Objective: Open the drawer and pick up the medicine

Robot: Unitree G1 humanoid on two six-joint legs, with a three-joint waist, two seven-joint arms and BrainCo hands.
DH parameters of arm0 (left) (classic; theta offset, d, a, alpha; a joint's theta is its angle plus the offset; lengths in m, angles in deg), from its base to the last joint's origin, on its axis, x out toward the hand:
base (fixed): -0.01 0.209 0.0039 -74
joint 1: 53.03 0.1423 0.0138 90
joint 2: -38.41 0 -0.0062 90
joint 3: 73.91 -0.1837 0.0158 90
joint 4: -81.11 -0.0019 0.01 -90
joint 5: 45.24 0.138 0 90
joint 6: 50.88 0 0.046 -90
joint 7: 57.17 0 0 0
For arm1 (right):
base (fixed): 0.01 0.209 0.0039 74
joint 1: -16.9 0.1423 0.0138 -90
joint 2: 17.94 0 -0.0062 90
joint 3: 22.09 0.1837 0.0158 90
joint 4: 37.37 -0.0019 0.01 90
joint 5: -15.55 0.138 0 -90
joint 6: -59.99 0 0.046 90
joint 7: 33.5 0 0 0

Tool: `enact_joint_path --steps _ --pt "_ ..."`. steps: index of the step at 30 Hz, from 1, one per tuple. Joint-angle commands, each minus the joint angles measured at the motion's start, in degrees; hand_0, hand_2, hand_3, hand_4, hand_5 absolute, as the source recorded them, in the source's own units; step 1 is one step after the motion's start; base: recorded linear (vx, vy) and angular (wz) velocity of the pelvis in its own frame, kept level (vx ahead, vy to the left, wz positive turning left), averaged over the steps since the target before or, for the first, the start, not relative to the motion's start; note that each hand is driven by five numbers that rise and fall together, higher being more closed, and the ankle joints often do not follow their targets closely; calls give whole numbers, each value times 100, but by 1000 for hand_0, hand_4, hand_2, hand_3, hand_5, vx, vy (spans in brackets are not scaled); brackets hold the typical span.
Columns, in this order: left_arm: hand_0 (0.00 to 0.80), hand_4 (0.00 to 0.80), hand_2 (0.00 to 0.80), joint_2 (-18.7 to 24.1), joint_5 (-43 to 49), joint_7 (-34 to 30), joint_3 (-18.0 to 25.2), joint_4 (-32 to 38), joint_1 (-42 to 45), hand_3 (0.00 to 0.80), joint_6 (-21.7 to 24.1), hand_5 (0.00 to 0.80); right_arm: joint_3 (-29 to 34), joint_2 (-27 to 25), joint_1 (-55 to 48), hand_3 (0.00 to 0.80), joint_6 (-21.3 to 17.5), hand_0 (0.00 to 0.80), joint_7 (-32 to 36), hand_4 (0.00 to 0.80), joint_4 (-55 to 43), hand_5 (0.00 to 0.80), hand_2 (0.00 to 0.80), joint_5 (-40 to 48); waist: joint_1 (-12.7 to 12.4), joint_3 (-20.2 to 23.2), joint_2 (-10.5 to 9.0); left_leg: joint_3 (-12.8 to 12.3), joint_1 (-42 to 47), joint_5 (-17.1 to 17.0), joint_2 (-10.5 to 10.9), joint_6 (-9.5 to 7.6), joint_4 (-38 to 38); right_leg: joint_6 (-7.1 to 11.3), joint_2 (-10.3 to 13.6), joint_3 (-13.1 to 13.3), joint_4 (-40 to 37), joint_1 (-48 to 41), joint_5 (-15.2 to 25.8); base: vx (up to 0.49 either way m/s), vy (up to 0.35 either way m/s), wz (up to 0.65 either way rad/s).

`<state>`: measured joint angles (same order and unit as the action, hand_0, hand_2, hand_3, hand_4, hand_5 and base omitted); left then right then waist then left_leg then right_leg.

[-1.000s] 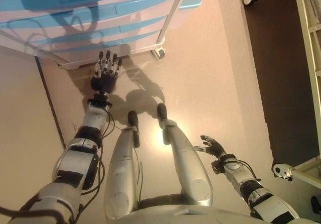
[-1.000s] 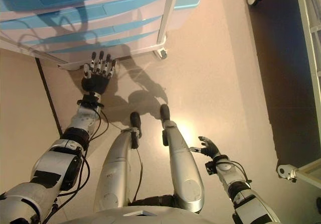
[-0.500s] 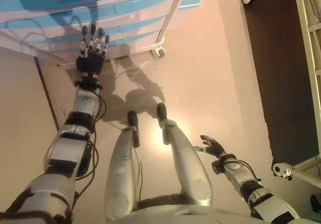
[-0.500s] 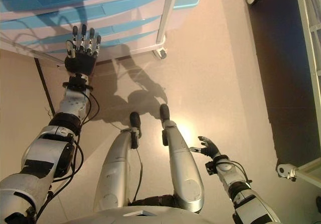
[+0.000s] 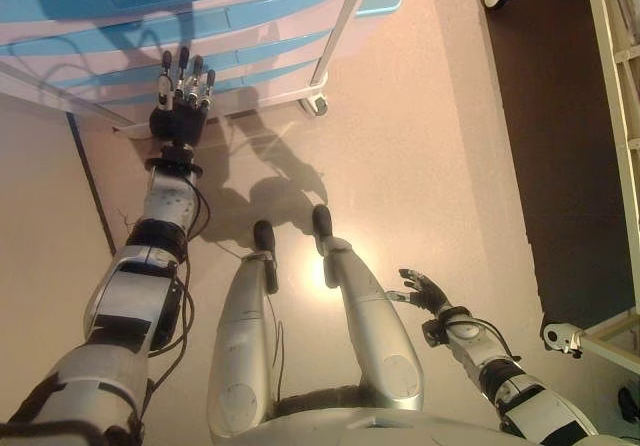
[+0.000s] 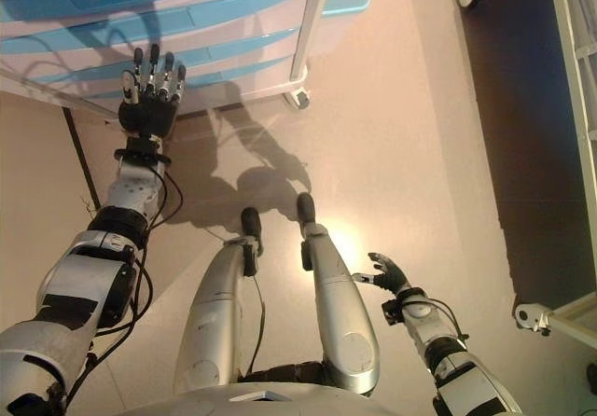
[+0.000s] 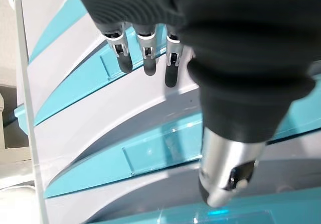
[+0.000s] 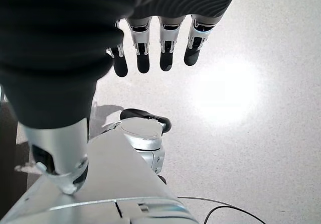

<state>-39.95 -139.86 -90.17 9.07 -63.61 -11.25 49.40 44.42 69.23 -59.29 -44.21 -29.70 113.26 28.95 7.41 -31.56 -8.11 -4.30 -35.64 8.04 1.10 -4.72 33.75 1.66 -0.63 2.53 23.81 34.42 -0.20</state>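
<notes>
A white drawer cabinet [image 5: 250, 36] with several light-blue drawer fronts stands at the top left, all its drawers shut. My left hand [image 5: 180, 106] is stretched out in front of its lower drawers, fingers straight and open, the fingertips [image 7: 145, 63] a short way from a blue drawer front [image 7: 160, 151]. My right hand [image 5: 425, 291] hangs low at the lower right beside my body, fingers relaxed and open, holding nothing. No medicine shows in any view.
The cabinet rests on a white frame with a castor wheel [image 5: 316, 104] at its near right corner. A dark floor strip [image 5: 560, 136] runs down the right side, with a white metal frame [image 5: 615, 56] and its castor [image 5: 560, 339] beyond.
My left arm has reached forward and to the left, carrying the open hand a little higher in front of the lower drawer fronts. The right hand has not moved.
</notes>
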Motion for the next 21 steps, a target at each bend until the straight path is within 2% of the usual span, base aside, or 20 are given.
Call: enact_joint_path --steps 1,8,16,21 --pt "0 0 0 414 -245 -563 5 555 -845 0 257 0 -260 -55 -472 0 -122 0 19 0 -156 0 0 58 -55 177 81 -245 448 18 243 -45 -840 -212 -444 -122 111 -133 -161 0 0 0" --pt "0 0 0 420 -395 -1467 -33 1048 -966 0 163 0 -265 -70 -480 0 -181 0 38 0 -53 0 0 4 -54 177 132 -242 559 5 259 -44 -933 -219 -454 -79 78 -204 -167 0 0 0" --pt "0 0 0 433 -361 -1649 -41 1640 -1101 0 269 0 -283 -128 -509 0 -184 0 3 0 -95 0 0 -16 -66 177 202 -242 705 -49 273 -37 -1070 -236 -412 -83 29 -329 -203 0 2 1" --pt "0 0 0 480 -456 -1549 -39 1848 -1194 0 341 0 -273 -138 -503 0 -169 0 16 0 -121 0 0 6 -94 177 210 -229 762 -48 282 -28 -1058 -252 -364 -116 9 -429 -237 0 0 0"
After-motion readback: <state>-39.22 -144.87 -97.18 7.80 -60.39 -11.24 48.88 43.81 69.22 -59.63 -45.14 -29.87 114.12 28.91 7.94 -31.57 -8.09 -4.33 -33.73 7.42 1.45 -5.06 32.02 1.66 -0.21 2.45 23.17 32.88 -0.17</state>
